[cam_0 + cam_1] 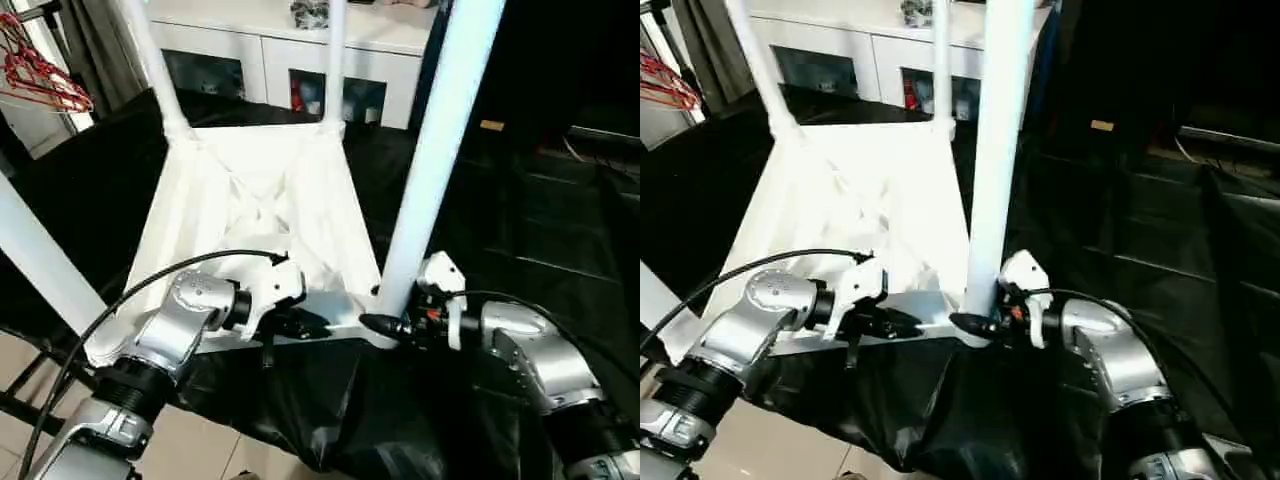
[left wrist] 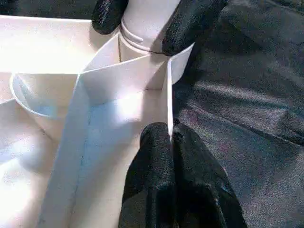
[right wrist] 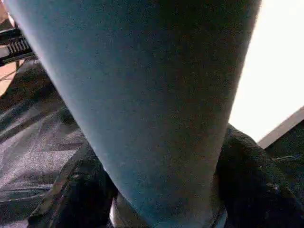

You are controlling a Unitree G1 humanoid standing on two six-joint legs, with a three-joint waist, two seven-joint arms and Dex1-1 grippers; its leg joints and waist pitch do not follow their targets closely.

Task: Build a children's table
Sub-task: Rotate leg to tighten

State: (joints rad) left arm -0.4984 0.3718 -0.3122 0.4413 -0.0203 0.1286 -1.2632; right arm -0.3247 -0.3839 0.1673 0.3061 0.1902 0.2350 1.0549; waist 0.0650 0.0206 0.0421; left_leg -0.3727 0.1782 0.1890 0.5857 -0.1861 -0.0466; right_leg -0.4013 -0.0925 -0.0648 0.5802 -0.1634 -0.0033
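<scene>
Table [image 1: 255,200] is seen upside down on black sheeting [image 1: 520,230], ribbed underside up, w/ white legs rising from its corner sockets. Far-left leg [image 1: 150,60] and far-right leg [image 1: 333,60] are seated at the far corners; another leg [image 1: 35,265] runs off the near-left edge of the head view.

Near-right leg [image 1: 435,150] is stood upright in the near-right corner socket. Right gripper [image 1: 385,325] is wrapped round the base of that leg, one black finger [image 2: 190,23] each side, right at the socket collar — grasp looks firm, though from the right wrist view how tight the contact is can't quite be judged, as the leg fills most of it.

Left gripper [image 1: 300,322] is pinched closed on the table's near rim [image 2: 169,104], fingertips [image 2: 156,142] pressed together over the thin white edge, just left of the near-right socket. Both grippers are held close together at that corner, near but not touching.

Background: white cabinet [image 1: 300,60] w/ glass doors is set along the far wall; red hangers [image 1: 40,75] are hung at far left. Pale tile floor [image 1: 200,440] is visible below the near edge of the sheeting.
</scene>
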